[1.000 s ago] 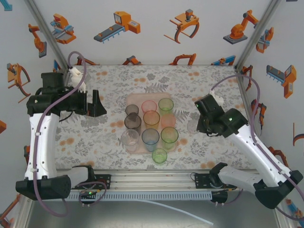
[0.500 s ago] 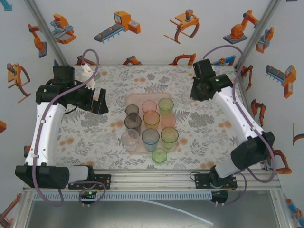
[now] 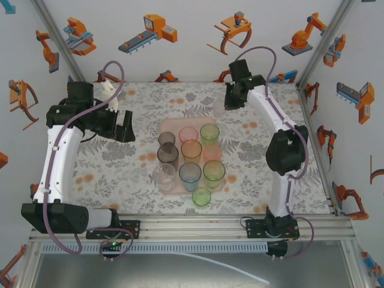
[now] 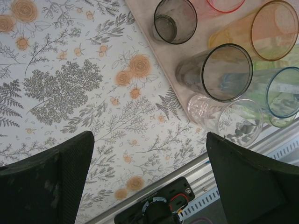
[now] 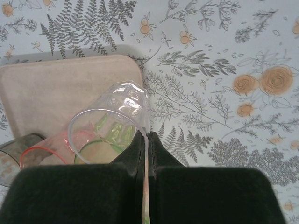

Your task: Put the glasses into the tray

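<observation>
The right pincer is pressed together on the wall of a clear tumbler, pinching it just under the rim. It holds the tumbler tilted by the far right corner of the tray.

The left pincer is spread wide with nothing between its fingers. It hangs over the floral tabletop, to the left of the tray.

The other glasses stand upright and close together on the tray:
- a short smoky grey glass
- a taller dark grey glass
- an orange glass
- a blue glass
- a second clear glass
- a pink glass
- two green glasses

A third green glass sits at the tray's near edge. From above it is hard to tell whether it rests on the tray or just off it.
</observation>
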Robot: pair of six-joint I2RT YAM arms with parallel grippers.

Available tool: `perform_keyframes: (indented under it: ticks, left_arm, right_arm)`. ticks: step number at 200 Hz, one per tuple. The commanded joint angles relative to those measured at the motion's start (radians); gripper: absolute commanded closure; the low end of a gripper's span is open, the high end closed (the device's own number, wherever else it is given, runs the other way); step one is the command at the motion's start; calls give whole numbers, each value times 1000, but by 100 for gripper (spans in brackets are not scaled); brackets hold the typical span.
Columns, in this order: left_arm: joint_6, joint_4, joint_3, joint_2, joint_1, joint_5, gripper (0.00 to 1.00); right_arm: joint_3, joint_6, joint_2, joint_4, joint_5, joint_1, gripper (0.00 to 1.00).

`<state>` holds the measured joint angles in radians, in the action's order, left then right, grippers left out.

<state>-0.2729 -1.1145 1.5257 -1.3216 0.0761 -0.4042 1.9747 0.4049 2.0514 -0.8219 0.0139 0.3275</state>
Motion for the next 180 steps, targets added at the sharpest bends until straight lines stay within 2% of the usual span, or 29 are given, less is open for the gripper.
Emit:
perform_keyframes:
  ticks: [1, 45, 180]
  left_arm:
    - [11, 4, 24, -4, -7, -20, 3]
    - [18, 13, 12, 5, -15, -28, 3]
    - [23, 28, -38, 46, -34, -36, 3]
  right_arm:
    - [35, -22, 26, 26, 75, -4, 100]
    - [51, -40, 86, 37, 133, 12, 100]
    - [198, -91, 233, -81, 93, 66, 100]
